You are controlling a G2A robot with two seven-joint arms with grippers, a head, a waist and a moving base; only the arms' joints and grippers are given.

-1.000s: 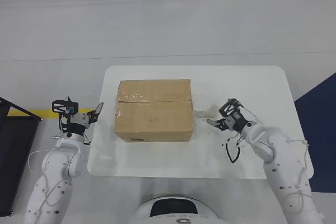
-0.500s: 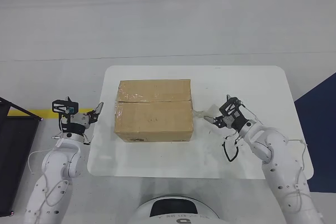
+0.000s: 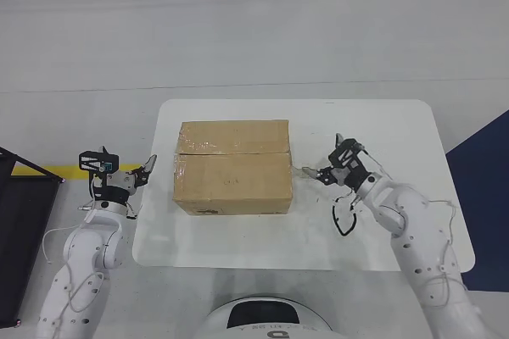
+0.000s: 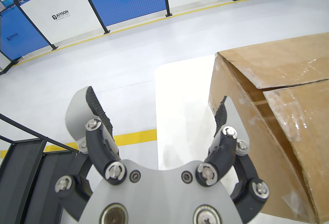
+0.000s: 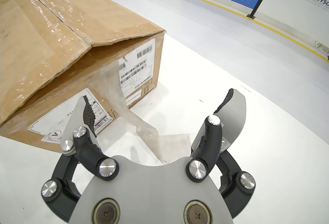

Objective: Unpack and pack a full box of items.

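Observation:
A brown cardboard box stands on the left half of the white table, its taped top flaps down along a centre seam. In the right wrist view the flaps of the box gape slightly at the end, and a loose strip of clear tape hangs from that end onto the table. My right gripper is open close to the box's right end, over the tape strip; its fingers hold nothing. My left gripper is open just off the table's left edge, beside the box's left end, empty.
A black rack stands on the floor to the left of the table. A blue panel rises at the right. Bare table surface lies to the right of the box and in front of it.
My right gripper has moved left along the table toward the box's right end. The left arm and the box have not moved.

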